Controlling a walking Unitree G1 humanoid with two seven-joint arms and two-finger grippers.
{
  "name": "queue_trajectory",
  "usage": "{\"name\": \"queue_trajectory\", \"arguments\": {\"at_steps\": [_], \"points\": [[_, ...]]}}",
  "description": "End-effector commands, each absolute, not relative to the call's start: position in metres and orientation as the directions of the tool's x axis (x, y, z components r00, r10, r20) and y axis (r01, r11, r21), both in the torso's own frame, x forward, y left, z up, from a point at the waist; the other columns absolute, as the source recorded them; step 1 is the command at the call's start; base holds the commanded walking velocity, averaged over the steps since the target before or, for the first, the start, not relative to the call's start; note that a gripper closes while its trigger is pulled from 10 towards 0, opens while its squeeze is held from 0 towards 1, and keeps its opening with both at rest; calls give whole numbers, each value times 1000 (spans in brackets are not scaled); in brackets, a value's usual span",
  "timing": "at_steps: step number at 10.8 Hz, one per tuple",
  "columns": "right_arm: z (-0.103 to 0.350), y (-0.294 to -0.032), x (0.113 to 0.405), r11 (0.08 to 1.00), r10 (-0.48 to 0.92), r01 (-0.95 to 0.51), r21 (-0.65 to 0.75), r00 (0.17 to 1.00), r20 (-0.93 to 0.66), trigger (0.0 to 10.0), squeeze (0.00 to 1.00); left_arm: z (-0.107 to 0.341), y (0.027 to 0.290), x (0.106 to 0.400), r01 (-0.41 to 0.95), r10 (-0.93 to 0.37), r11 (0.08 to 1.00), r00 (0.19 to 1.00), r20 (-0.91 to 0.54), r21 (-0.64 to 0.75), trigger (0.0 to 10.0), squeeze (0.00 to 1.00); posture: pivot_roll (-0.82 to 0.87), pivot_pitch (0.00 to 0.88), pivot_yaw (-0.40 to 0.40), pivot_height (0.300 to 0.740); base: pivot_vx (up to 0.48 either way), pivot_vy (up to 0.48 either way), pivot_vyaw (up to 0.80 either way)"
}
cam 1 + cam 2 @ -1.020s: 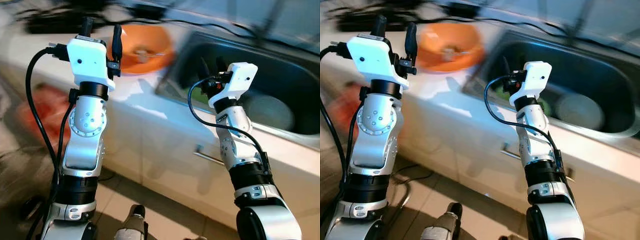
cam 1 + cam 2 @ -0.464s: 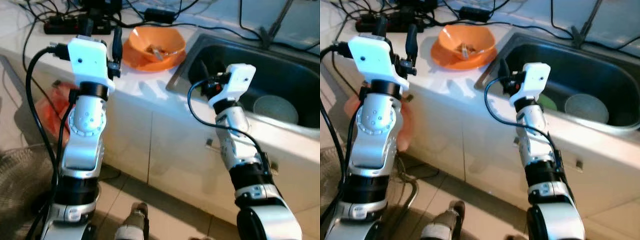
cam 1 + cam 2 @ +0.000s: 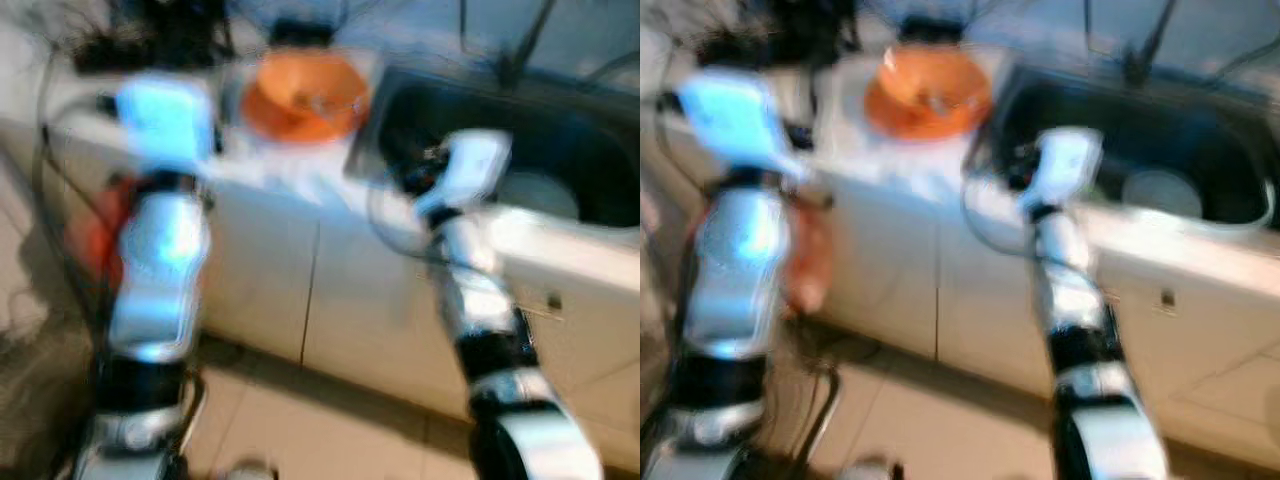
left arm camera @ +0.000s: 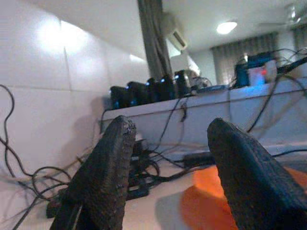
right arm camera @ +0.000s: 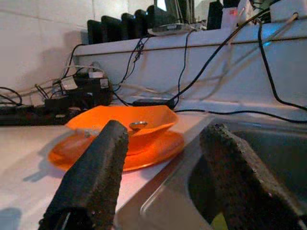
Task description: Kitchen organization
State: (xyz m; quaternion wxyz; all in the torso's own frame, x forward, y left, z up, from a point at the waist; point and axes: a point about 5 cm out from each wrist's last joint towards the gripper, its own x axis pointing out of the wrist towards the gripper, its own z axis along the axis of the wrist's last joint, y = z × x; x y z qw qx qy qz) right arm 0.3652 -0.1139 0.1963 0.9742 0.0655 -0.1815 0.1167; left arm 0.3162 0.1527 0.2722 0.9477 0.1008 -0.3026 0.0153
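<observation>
Both end effectors, left (image 4: pixel 168 177) and right (image 5: pixel 168 182), spread and empty; orange bowl (image 5: pixel 125 123) on its plate (image 5: pixel 144 149) on worktop (image 5: pixel 29 158) beside sink (image 3: pixel 1200 160), likely rigid, light, slippery, best gripped at the rim.

An orange bowl (image 5: pixel 125 120) on an orange plate (image 5: pixel 158 146), apparently beside the sink (image 5: pixel 192 158).
</observation>
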Motion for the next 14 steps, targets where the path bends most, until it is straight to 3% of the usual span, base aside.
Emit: {"name": "queue_trajectory", "arguments": {"at_steps": [1, 7, 9, 14], "points": [[196, -125, 367, 971, 178, -222, 83, 916, 361, 10000, 0, 273, 143, 316, -56, -60, 982, 816, 575, 182, 10000, 0, 127, 143, -49, 740, 349, 0, 0], [195, -128, 368, 974, 159, -204, 96, 924, 348, 10000, 0, 268, 136, 312, 8, -122, 980, 810, 573, 198, 10000, 0, 126, 147, -48, 740, 0, 0, 0], [194, -127, 370, 974, 159, -203, 104, 930, 332, 10000, 0, 267, 136, 311, 11, -125, 980, 812, 570, 199, 10000, 0, 129, 144, -49, 740, 0, 0, -800], [196, -126, 370, 971, 167, -214, 106, 925, 342, 10000, 0, 248, 129, 315, 32, -143, 975, 850, 507, 220, 10000, 0, 120, 133, -53, 740, 50, 0, -160]]}}
